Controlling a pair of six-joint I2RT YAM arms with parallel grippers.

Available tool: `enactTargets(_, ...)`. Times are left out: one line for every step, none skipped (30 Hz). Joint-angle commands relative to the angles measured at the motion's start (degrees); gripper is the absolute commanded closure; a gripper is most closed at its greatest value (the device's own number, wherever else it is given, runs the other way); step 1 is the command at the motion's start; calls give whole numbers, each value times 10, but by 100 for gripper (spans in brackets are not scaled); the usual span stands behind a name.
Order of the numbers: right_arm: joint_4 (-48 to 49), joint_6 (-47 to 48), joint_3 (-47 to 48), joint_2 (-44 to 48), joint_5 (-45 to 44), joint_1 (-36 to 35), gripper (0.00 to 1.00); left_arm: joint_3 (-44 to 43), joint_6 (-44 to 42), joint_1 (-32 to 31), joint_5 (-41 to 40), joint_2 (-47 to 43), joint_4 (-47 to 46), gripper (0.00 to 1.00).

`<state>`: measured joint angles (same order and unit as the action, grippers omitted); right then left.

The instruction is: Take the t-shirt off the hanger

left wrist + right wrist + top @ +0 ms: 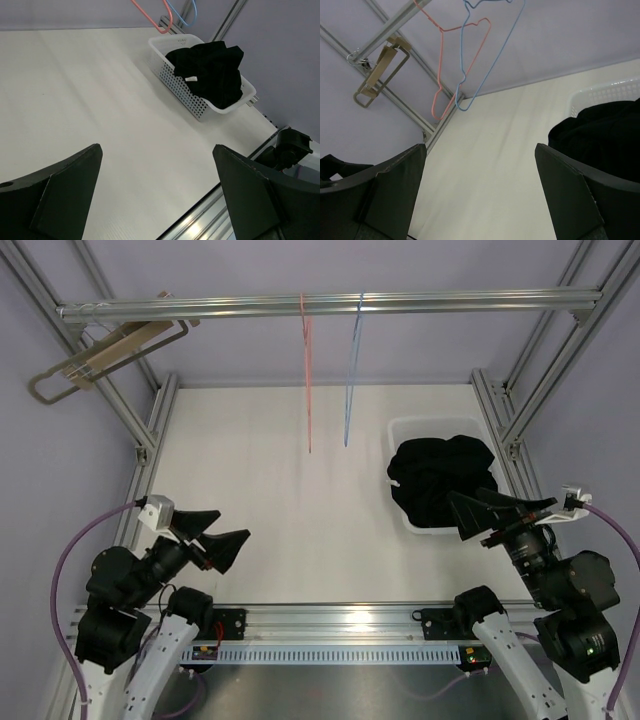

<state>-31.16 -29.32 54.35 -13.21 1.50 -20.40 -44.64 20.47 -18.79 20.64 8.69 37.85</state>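
A black t-shirt (440, 478) lies crumpled in a white basket (404, 427) at the right of the table; it also shows in the left wrist view (212, 70) and the right wrist view (605, 135). A bare pink hanger (307, 370) and a bare blue hanger (352, 365) hang from the top rail (330, 306); both show in the right wrist view (451, 70) (485, 65). My left gripper (222, 534) is open and empty at the near left. My right gripper (470, 515) is open and empty, just near of the basket.
A wooden clip hanger (95, 360) hangs at the rail's left end. Aluminium frame posts (135, 430) stand at both sides of the white table (300, 510). A metal rail (330, 625) runs along the near edge between the arm bases.
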Motion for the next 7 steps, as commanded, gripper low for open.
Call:
enactTargets(1, -15, -14, -1, -28, 1, 1, -30, -17, 2, 34, -1, -7, 1)
enactTargets(4, -17, -15, -1, -29, 2, 1, -34, -19, 2, 34, 0, -7, 1)
enactTargets(6, -23, -16, -1, -27, 2, 0, -39, -23, 2, 33, 1, -8, 1)
enactTargets(8, -26, -18, -1, -26, 1, 0, -47, -27, 2, 32, 2, -7, 1)
enactTargets(14, -27, -19, 1, -26, 2, 1, -49, -28, 2, 32, 2, -6, 1)
enactTargets(16, -29, -19, 3, -26, 2, 1, -51, -29, 2, 29, 4, -5, 1)
enactTargets(18, -30, -19, 4, -31, 2, 1, -52, -27, 2, 28, 3, -5, 1)
